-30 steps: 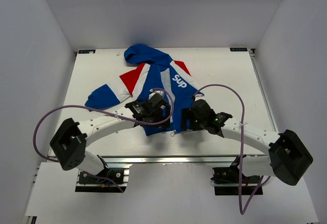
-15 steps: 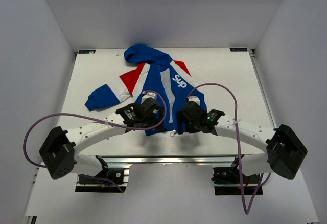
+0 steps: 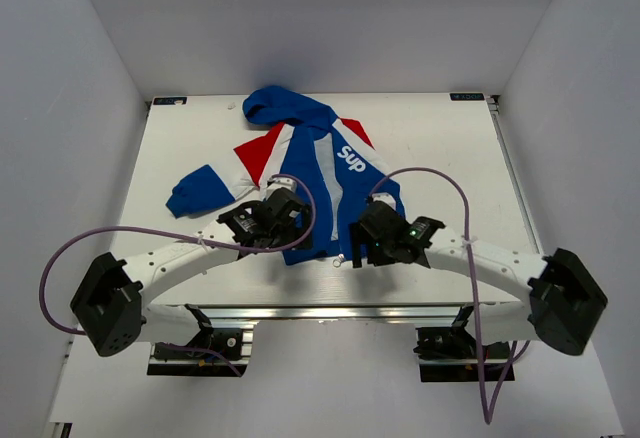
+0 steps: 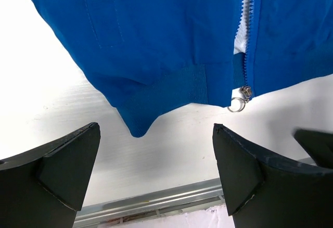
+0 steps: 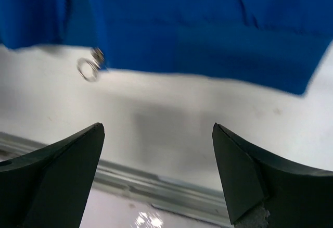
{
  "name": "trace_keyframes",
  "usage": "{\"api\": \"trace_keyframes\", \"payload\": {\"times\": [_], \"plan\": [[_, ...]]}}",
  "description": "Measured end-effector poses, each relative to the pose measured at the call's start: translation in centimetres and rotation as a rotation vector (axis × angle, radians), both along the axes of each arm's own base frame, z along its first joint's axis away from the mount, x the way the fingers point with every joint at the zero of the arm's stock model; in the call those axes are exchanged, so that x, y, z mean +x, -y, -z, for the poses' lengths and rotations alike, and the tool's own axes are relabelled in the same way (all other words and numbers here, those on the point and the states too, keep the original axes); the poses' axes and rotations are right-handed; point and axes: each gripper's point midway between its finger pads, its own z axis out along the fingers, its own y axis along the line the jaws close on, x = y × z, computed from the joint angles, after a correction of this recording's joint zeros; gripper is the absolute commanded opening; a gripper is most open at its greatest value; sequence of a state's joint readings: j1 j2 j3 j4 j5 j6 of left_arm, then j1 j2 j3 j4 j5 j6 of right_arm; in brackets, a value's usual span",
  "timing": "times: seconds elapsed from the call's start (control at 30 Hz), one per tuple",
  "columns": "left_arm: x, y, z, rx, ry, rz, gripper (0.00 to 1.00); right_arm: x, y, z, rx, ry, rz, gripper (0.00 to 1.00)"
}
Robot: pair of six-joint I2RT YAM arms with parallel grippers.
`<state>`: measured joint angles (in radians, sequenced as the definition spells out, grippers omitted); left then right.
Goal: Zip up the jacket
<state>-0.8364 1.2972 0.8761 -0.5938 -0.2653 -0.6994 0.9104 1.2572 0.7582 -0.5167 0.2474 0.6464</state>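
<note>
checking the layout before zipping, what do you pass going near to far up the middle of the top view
metal rail → zip pull ring → white sup lettering → blue hood

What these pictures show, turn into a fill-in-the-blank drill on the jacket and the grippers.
1. The jacket is mostly ____, with red and white panels.
2. Its zipper pull sits at the ____ hem.
3. The left gripper and the right gripper are both ____, holding nothing.

Missing words: blue; bottom; open.
</note>
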Motion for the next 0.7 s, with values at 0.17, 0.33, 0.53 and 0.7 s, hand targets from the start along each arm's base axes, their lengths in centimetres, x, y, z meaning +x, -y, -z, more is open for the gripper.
{"api": "trace_keyframes", "payload": {"times": [0.17, 0.33, 0.53, 0.7], "plan": [[-0.2, -0.2, -0.3, -0.017, 0.006, -0.006, 0.98, 2.4, -2.8, 0.4, 0.011, 0.021, 0.015, 0.87], [-0.3, -0.2, -0.8, -0.036, 0.014, -0.009, 0.98, 3.6, -4.2, 1.2, 0.007, 0.031, 0.045, 0.84], [-0.4, -0.1, -0.9, -0.045, 0.011, -0.012, 0.98, 4.1, -4.3, 2.5, -0.021, 0.023, 0.086, 0.77], [-0.6, -0.3, -0.4, -0.043, 0.003, -0.014, 0.98, 4.6, -4.2, 3.1, -0.032, 0.038, 0.123, 0.72]]}}
